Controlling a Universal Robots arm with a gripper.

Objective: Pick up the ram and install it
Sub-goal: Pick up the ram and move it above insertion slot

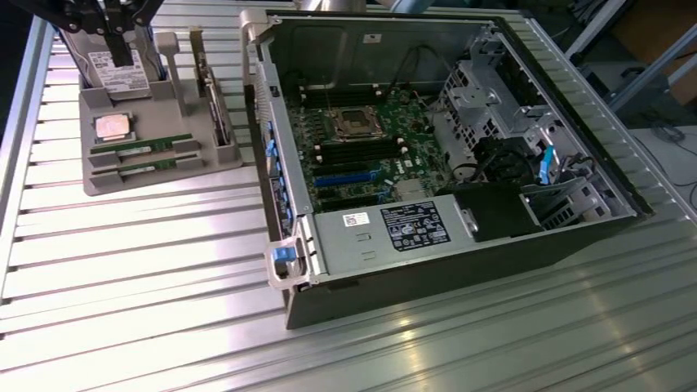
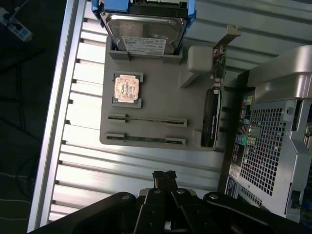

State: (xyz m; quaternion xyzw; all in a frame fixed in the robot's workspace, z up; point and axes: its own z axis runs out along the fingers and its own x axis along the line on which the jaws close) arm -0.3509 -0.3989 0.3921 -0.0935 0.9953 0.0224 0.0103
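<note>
Hanging over the tray (image 1: 163,181), the gripper (image 2: 164,174) is closed tight and empty. The ram (image 1: 142,149) stands on edge in that tray, beside its twin (image 1: 139,168), probably so the gripper can pinch its sides.

readable text: none | labels on hard drive (image 2: 145,34), power supply (image 1: 392,233): illegible

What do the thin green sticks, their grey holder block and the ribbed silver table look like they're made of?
Thin green sticks: likely fibreglass circuit board, matte green with dark chips. Grey holder block: probably plastic, with a dull, uniform grey surface. Ribbed silver table: apparently aluminium, its slats reflecting light.
</note>
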